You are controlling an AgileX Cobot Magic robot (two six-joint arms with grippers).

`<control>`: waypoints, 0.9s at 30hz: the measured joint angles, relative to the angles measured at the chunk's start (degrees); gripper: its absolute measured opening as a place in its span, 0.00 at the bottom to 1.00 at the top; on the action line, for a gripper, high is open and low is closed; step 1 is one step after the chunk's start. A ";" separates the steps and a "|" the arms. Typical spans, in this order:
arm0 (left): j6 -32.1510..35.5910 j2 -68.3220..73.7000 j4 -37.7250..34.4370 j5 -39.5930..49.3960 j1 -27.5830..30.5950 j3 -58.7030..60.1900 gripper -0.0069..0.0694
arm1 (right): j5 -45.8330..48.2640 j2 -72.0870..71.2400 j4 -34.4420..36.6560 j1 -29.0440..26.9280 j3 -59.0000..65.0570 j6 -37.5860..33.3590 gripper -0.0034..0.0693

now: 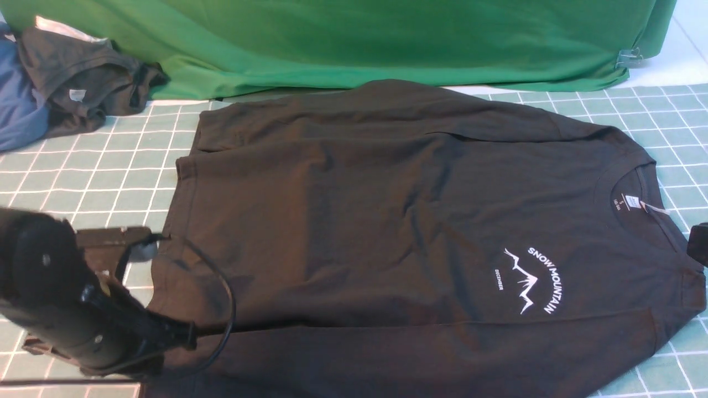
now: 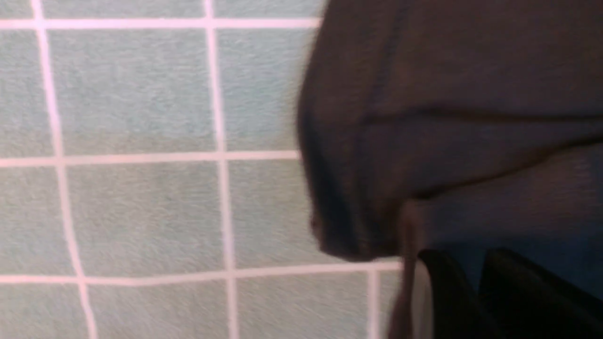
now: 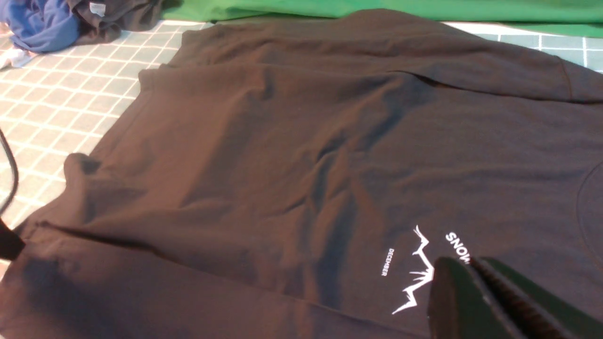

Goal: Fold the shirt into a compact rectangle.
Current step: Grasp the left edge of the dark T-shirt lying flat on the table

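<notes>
The black shirt (image 1: 387,221) lies flat on the gridded mat, neck to the right, its white mountain print (image 1: 534,282) and neck label (image 1: 625,202) facing up. Both sleeves lie folded along the body, one at the far edge and one at the near edge. My left arm (image 1: 61,298) is at the near left, by the shirt's hem corner. In the left wrist view my left gripper (image 2: 471,263) hovers over the near sleeve's cuff with a narrow gap between its fingers and nothing in it. My right gripper (image 3: 466,263) is shut and empty high above the table.
A big green cloth (image 1: 387,38) drapes across the back, held by a clip (image 1: 628,55) at the right. A crumpled dark grey garment (image 1: 83,83) and a blue cloth (image 1: 16,110) lie at the back left. The teal mat (image 1: 83,166) shows bare to the shirt's left.
</notes>
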 joint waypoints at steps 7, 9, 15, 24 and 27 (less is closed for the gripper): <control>0.00 0.13 0.90 -8.17 0.00 2.41 0.60 | -0.19 0.00 0.04 0.00 0.00 0.00 0.08; 0.00 0.13 0.77 -9.60 0.00 2.42 0.65 | -0.19 0.00 0.11 0.00 0.00 0.00 0.08; 0.00 2.71 0.29 -11.58 0.00 2.42 0.71 | -0.29 0.00 0.11 0.00 0.00 0.00 0.08; 0.17 4.64 -0.44 -9.55 0.00 1.94 0.46 | -0.21 0.00 0.16 0.00 0.05 0.00 0.08; 0.19 4.64 -1.71 -8.75 -0.08 1.94 0.30 | -0.10 0.00 0.16 0.00 0.12 0.00 0.08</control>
